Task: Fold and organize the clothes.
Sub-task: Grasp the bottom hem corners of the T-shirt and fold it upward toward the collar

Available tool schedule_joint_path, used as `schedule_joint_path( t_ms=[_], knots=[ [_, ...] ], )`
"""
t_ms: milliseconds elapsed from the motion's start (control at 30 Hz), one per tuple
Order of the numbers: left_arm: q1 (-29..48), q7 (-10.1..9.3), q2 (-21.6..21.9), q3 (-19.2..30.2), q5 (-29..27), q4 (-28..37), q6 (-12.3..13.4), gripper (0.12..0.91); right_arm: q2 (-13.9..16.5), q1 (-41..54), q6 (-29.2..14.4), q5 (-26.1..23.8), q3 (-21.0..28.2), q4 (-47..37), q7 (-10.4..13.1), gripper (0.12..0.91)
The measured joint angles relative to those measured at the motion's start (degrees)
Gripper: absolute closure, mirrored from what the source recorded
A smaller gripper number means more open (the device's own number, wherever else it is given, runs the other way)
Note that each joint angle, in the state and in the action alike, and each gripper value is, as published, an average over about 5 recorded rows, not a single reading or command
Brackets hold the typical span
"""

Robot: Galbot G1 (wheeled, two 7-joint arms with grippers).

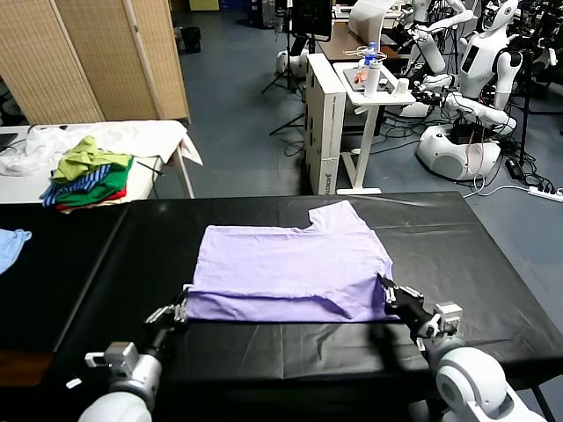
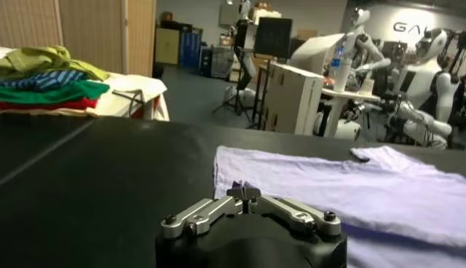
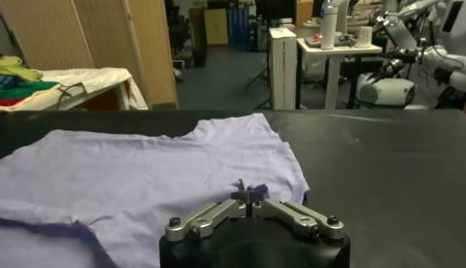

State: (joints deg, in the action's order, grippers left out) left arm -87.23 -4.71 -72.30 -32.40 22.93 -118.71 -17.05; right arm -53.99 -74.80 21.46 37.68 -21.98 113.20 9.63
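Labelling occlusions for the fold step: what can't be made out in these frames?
- Pale lavender T-shirt: printed pattern not visible in any view; the side showing is plain.
- Its near hem: in both wrist views, the gripper bodies cover it.
- Small light blue cloth: cut off by the head view's left edge.

The blue cloth (image 1: 10, 246) is running off the head view's left edge; the shirt (image 3: 145, 182) is running past the right wrist view's edge.

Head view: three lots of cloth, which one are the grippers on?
The lavender T-shirt spread on the black table. The multicoloured garment heap and light blue cloth lie untouched at the robot's left.
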Motion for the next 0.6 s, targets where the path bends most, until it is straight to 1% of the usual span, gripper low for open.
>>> schedule_joint_path(
  t_ms=[300, 433, 467, 533, 567, 600],
  knots=[
    [3.1, 0.21, 1.58, 2.08, -0.24, 3.77, -0.07, 0.883, -1.04, 0.74, 0.09, -1.23, 0.54, -1.7, -0.02, 0.886],
    [4.37, 0.22, 1.71, 2.98, -0.36, 5.22, -0.21, 0.883, -1.41, 0.81, 0.49, -1.61, 0.48, -1.9, -0.89, 0.872],
    [4.65, 0.22, 1.71, 3.15, -0.4, 5.5, -0.27, 0.883, -1.38, 0.68, 0.69, -1.69, 0.36, -1.78, -1.14, 0.848],
    [5.04, 0.21, 1.59, 3.37, -0.45, 5.85, -0.37, 0.882, -1.18, 0.29, 1.19, -1.8, 0.01, -1.33, -1.42, 0.761],
    [5.11, 0.17, 1.48, 3.43, -0.47, 5.92, -0.39, 0.866, -1.02, 0.03, 1.47, -1.82, -0.2, -0.98, -1.45, 0.705],
    [5.08, 0.14, 1.34, 3.44, -0.51, 5.88, -0.41, 0.85, -0.79, -0.32, 1.83, -1.88, -0.45, -0.55, -1.46, 0.63]
  ],
)
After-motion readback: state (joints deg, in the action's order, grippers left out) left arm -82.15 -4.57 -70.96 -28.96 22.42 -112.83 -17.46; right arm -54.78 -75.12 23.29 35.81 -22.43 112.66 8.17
